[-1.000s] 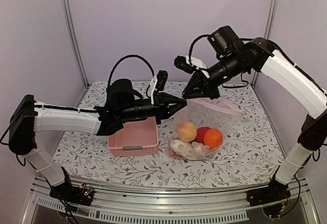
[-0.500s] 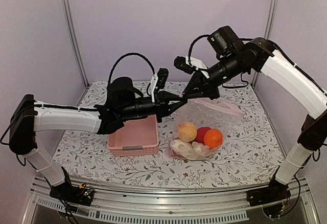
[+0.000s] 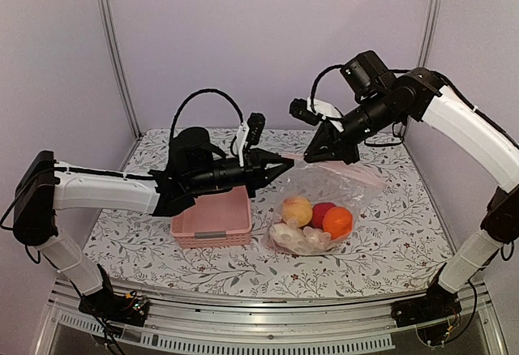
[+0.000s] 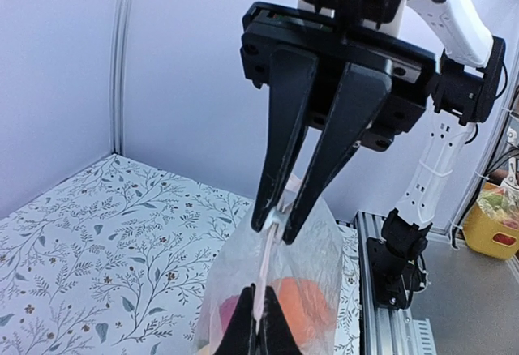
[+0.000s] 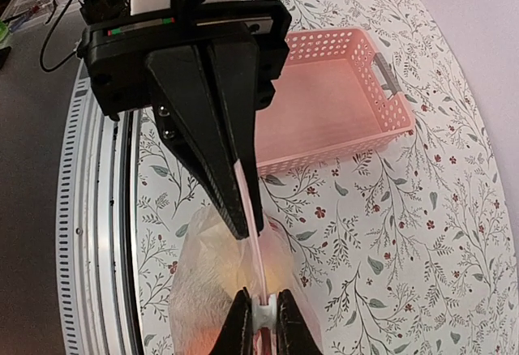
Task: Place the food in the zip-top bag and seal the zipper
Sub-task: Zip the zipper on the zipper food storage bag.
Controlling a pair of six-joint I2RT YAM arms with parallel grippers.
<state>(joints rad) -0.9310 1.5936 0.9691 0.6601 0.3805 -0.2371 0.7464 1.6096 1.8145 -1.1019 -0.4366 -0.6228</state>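
The clear zip-top bag hangs between both grippers, its bottom resting on the table. The food lies inside it: a yellow piece, a red one, an orange one and white pieces. My left gripper is shut on the pale pink zipper at the left end of the bag's mouth. My right gripper is shut on the white slider riding that zipper, just right of the left gripper. In the left wrist view, the right gripper pinches the strip above the left gripper.
A pink slatted basket stands on the flowered table left of the bag, under the left arm. It also shows in the right wrist view. Pale lavender walls and metal posts close in the back and sides.
My right gripper has slid to the right along the zipper, away from the left gripper. The left gripper has held its place on the strip. The bag and food have barely moved.
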